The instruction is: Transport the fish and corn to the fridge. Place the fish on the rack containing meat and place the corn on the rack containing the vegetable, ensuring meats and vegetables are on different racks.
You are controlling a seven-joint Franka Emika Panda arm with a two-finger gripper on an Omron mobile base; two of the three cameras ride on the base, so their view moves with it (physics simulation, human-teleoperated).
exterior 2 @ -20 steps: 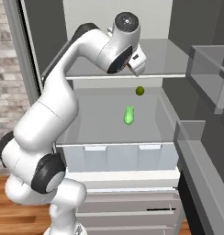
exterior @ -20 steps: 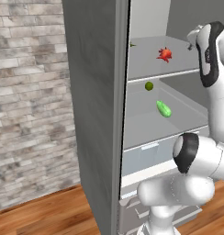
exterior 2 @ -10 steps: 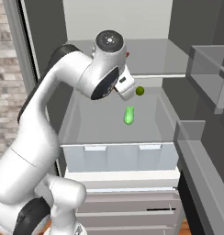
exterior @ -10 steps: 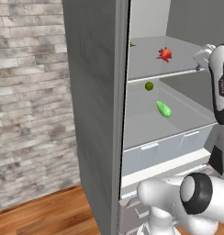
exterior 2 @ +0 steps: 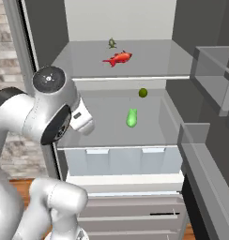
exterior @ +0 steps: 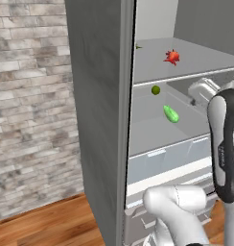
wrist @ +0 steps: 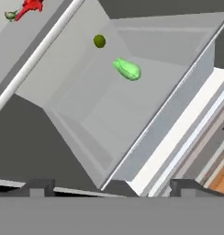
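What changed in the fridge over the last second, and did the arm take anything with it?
The arm has drawn back and down out of the fridge, and the gripper came away open and empty. The fish stayed on the upper shelf, and the corn and the round vegetable on the shelf below.

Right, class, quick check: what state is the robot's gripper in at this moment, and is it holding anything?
Gripper: open and empty; the corn lies apart from it on the lower fridge shelf.
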